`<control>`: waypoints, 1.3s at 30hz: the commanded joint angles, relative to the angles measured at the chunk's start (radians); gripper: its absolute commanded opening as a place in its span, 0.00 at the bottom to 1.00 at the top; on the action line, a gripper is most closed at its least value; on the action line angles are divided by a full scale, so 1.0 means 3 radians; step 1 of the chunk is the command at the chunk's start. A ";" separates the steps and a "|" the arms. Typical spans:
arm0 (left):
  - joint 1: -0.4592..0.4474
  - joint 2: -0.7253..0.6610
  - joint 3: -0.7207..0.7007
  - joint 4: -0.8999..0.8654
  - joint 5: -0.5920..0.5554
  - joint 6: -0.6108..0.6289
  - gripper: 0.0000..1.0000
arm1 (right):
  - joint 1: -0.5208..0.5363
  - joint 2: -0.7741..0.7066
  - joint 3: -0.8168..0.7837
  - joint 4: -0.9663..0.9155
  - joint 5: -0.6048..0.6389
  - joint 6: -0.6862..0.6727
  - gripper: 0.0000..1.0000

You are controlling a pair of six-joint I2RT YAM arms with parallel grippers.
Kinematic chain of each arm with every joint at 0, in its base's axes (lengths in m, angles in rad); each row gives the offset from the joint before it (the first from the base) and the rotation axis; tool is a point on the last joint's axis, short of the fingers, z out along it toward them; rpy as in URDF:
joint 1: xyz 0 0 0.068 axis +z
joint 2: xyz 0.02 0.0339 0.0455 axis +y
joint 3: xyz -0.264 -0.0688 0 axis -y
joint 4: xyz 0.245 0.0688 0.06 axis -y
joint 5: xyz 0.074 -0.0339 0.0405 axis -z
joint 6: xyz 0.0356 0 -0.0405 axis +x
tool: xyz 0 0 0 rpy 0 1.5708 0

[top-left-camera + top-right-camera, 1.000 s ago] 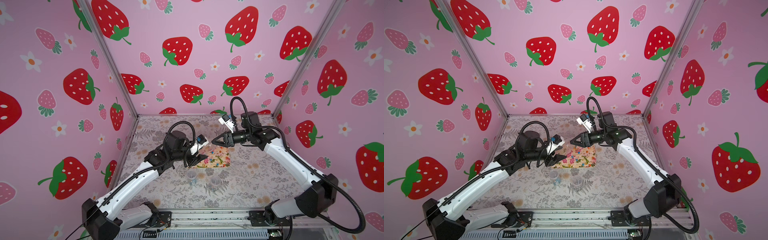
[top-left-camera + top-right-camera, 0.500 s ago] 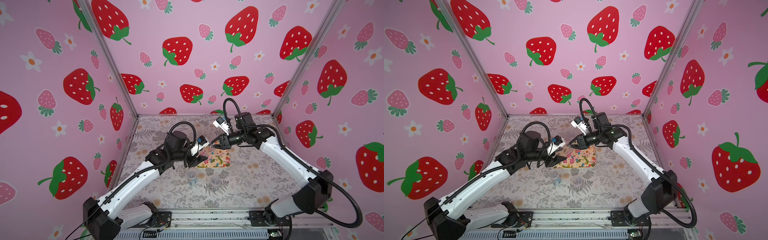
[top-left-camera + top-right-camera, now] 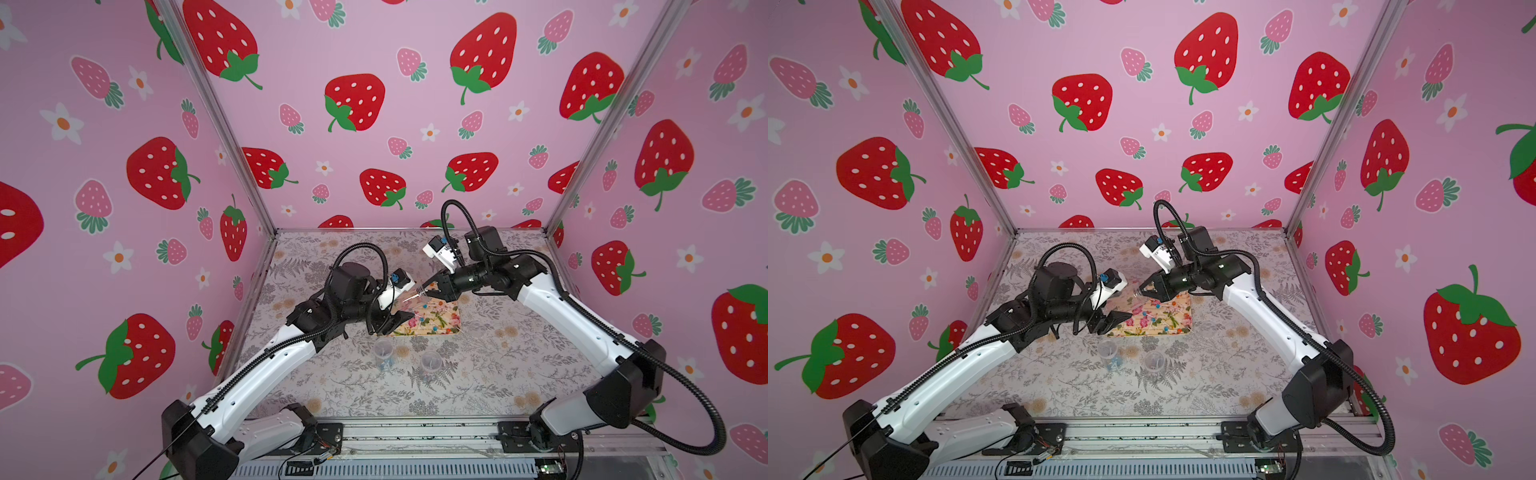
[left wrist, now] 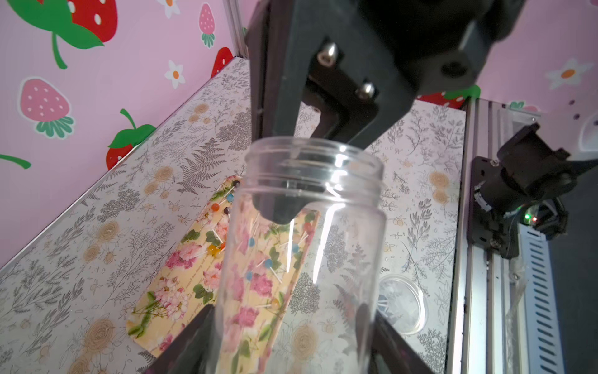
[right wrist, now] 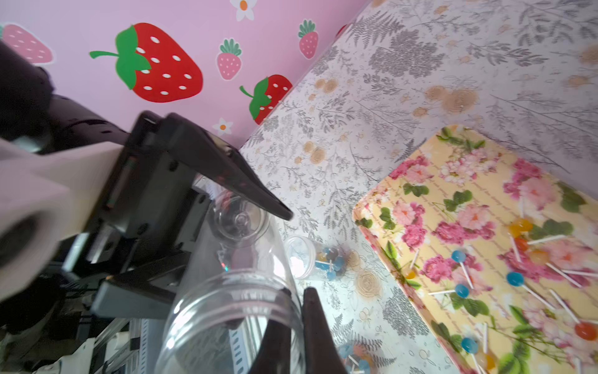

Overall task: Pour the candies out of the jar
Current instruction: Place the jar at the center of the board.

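Both arms reach inward — right end effector (image 3: 429,289) pinches jar (image 4: 304,259) rim.

jar (image 4: 304,226) spans the gap between arms: base between left gripper (image 5: 241,259) jaws, mouth rim between right gripper (image 5: 296,291) jaws, one finger inside, one outside. tray (image 5: 420,181) on table under both jaws, candies (image 5: 459,289) scattered on it. two small jars (image 3: 383,353) on table, base-side of the jaws
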 commanded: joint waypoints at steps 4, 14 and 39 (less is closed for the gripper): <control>0.0011 -0.0618 -0.0317 0.0432 -0.0797 -0.0446 0.79 | -0.0142 0.0058 0.0276 -0.0339 0.0930 -0.0015 0.00; 0.0135 -0.1069 -0.0665 0.0384 -0.1541 -0.1193 0.83 | -0.0572 0.0796 0.0980 -0.1141 0.2386 -0.0432 0.00; 0.0142 -0.1264 -0.1043 0.0396 -0.1537 -0.1621 0.83 | -0.0992 0.2410 0.2360 -0.1947 0.3323 -0.0631 0.00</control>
